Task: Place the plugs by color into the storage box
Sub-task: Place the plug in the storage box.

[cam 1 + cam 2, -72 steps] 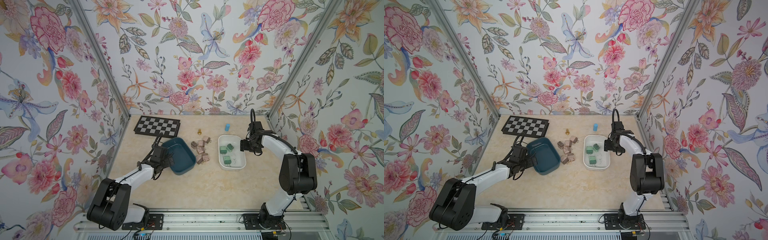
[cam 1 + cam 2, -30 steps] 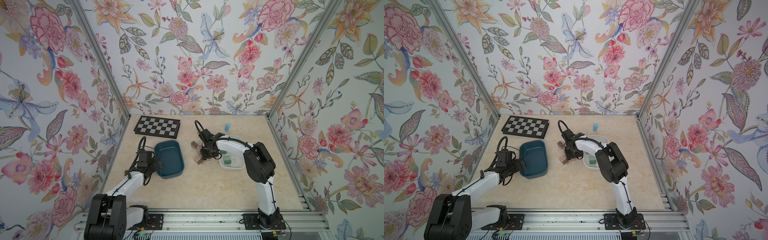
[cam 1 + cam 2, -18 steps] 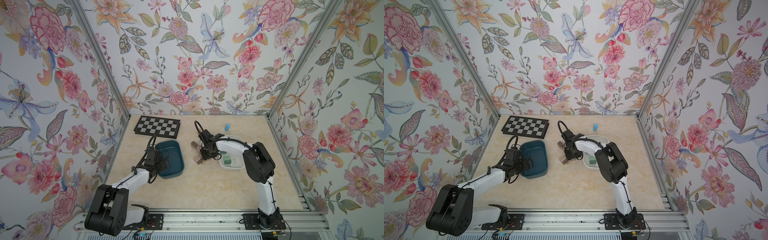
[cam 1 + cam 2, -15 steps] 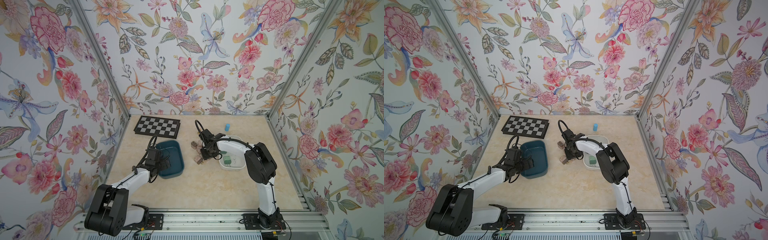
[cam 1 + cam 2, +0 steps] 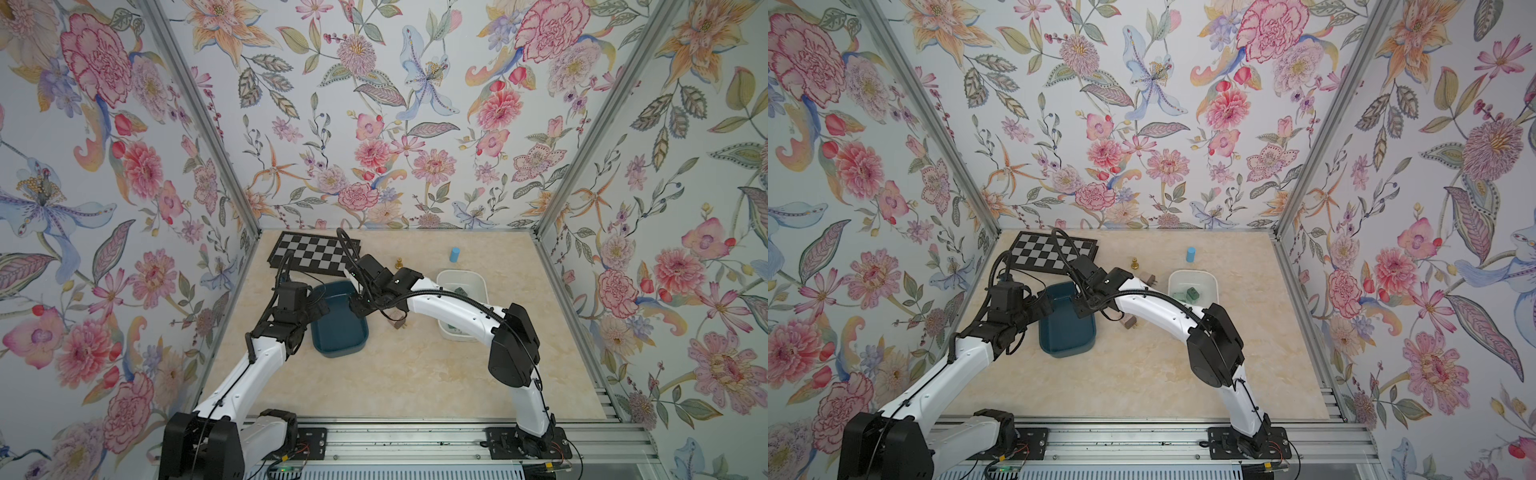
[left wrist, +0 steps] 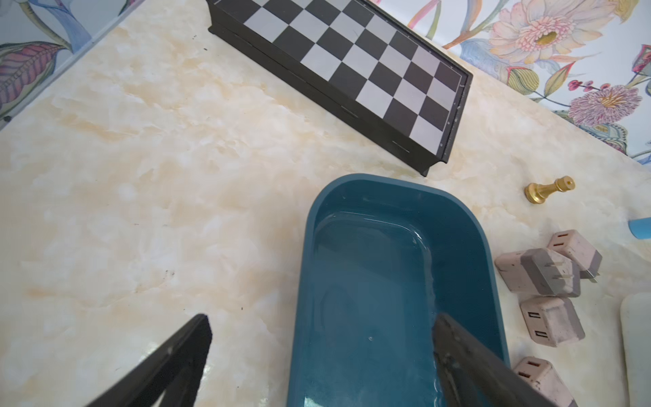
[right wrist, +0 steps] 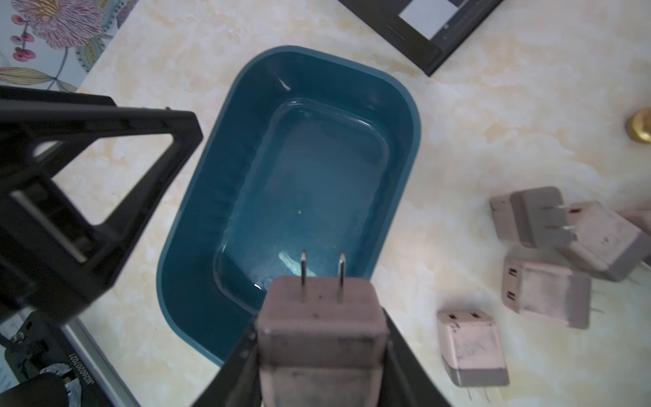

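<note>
Right tool [image 7: 318,356]: clamped on one pink plug [image 7: 318,317], with the two metal prongs pointing away from the wrist. In a top view this tool [image 5: 360,308] hangs over the upper right part of the teal box [image 5: 338,332]. The right wrist view shows the plug against the box's rim and floor.

Left tool [image 6: 324,334]: jaws wide apart. It sits at the teal box's left rim, left of centre in both top views. In the left wrist view one finger [image 6: 190,345] shows against the bare table [image 6: 141,211], and the other shows against the box's inside. I cannot tell whether either touches the box.

Loose pink plugs [image 6: 537,271]: a cluster lies on the table just beside the teal box, between it and the white box [image 5: 1192,274]. In the top views the right arm covers most of them.

Green plugs [image 5: 1192,293]: inside the white box, right of centre.

Other items, along the top edge of the table:
- chessboard [image 5: 309,255], upper left
- gold pawn [image 5: 399,262], to the right of the chessboard
- blue cylinder [image 5: 455,254], further right, above the white box
</note>
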`<state>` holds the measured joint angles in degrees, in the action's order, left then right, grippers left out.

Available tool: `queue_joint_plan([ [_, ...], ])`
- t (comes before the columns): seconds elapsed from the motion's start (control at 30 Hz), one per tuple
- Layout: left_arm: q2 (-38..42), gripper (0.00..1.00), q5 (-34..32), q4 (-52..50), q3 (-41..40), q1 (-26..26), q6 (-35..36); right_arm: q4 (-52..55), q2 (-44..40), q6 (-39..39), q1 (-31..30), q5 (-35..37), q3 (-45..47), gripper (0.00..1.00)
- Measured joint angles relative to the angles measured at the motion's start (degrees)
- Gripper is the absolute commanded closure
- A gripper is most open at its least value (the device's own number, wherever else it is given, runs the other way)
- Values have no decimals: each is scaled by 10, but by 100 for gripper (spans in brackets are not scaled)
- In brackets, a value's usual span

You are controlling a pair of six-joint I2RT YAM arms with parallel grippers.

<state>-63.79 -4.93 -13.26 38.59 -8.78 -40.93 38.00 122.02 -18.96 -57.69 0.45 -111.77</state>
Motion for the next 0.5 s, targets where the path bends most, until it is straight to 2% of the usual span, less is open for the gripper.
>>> queue_joint_plan([
  [0.27,43,1,0,-17,-31,33,0,0,121,-11,-18,0,-63,60],
  [0.5,50,1,6,-17,-53,39,0,5,161,-10,-21,4,-70,58],
])
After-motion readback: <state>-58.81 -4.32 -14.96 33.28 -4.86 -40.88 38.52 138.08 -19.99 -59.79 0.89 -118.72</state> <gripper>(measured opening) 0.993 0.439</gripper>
